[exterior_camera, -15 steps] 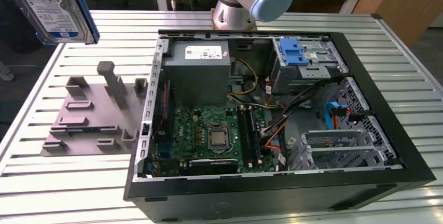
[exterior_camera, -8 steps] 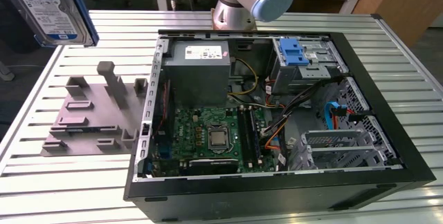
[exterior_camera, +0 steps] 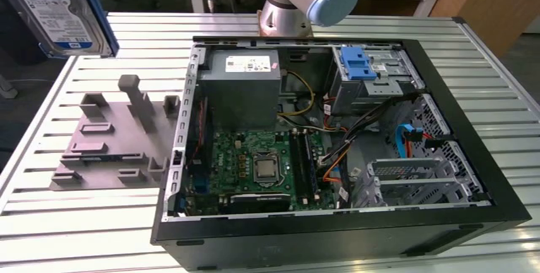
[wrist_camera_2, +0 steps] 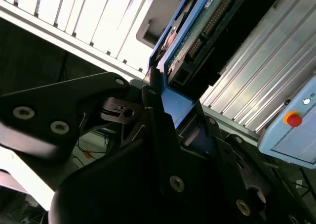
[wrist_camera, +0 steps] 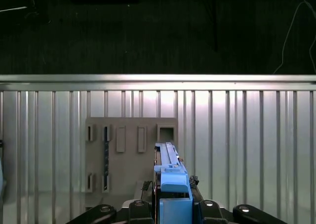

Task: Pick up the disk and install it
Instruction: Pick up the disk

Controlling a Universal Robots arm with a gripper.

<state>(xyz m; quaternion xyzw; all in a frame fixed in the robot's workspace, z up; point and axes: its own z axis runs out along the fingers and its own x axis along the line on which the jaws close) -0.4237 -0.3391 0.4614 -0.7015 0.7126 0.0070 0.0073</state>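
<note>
Gripper (wrist_camera: 174,208) closed narrow on the disk (exterior_camera: 57,15), pinching the blue frame at its edges. Disk is in the air, at 10 o'clock from the open case (exterior_camera: 337,232) in the exterior view, with the grey fixture plate (exterior_camera: 110,140) at the case's 9 o'clock. My read: rigid, fairly dense, slick faces, exposed board fragile. Frame rails are the right hold.

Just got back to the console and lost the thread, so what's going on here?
The arm's pincer is shut on the disk and holds it in the air, on the exterior view's left. In the first wrist view the disk shows edge-on, with the grey holder on the table beneath it. The open case lies on the table, and the disk is not yet installed in it.
</note>
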